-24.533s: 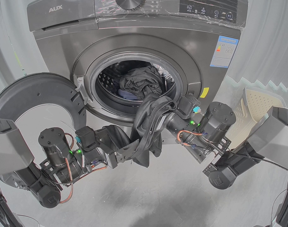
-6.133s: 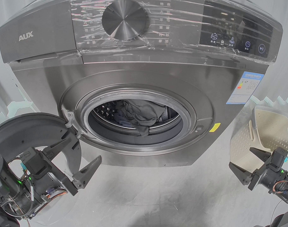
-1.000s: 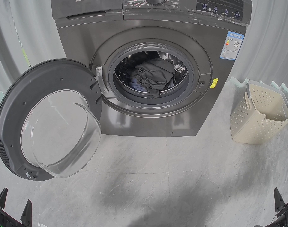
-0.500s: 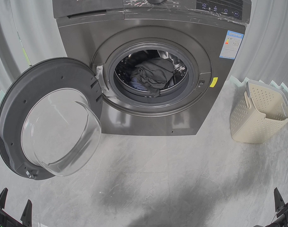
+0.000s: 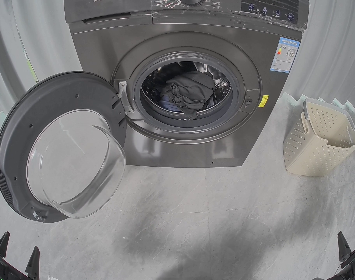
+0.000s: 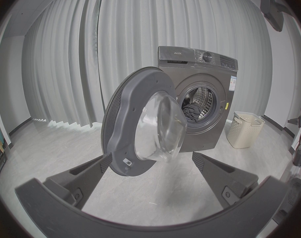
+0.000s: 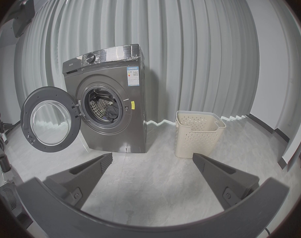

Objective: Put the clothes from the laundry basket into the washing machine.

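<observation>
A: Looking into the washing machine (image 5: 107,47), where do the clothes (image 5: 189,92) lie?
B: The dark clothes lie heaped inside its drum. The door (image 5: 60,94) hangs wide open on the robot's left.
A: And the fingers?
B: The left gripper (image 6: 150,159) and the right gripper (image 7: 152,157) both have fingers spread, grasping nothing, well apart from the clothes. The laundry basket (image 5: 317,148) stands on the floor, right of the machine.
</observation>
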`<state>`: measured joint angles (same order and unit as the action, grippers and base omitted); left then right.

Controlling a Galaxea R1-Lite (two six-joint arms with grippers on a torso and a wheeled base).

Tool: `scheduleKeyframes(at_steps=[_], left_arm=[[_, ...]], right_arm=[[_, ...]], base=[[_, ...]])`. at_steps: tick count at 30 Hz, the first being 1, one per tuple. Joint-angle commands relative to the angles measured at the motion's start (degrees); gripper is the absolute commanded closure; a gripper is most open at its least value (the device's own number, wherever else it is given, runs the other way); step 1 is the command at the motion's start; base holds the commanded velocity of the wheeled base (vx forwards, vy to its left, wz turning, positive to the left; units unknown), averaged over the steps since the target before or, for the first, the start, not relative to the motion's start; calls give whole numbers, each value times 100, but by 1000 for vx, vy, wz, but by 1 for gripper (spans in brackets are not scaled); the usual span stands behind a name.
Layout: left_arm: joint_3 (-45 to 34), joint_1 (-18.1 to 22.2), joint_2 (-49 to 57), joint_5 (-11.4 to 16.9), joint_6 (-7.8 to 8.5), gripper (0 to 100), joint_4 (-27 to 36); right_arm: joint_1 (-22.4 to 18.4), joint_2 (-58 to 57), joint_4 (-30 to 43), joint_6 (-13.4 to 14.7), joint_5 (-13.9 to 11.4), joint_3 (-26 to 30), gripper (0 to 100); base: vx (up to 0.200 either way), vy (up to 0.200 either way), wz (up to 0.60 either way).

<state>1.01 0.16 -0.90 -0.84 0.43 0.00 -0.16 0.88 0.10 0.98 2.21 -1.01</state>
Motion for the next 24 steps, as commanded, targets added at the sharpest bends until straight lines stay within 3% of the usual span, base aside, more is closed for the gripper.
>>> scheduleKeyframes(at_steps=[1, 17, 24], left_arm=[[-101, 2, 81, -4, -8, 0, 0], [-101, 2, 81, -4, 10, 0, 0], [-101, 2, 81, -4, 10, 0, 0]], right_arm=[[-2, -88, -1, -1, -1, 101, 0], [-2, -88, -1, -1, -1, 101, 0], [7, -88, -10, -10, -1, 101, 0]], base=[[0, 200, 0], [0, 13, 0], [-171, 0, 0]])
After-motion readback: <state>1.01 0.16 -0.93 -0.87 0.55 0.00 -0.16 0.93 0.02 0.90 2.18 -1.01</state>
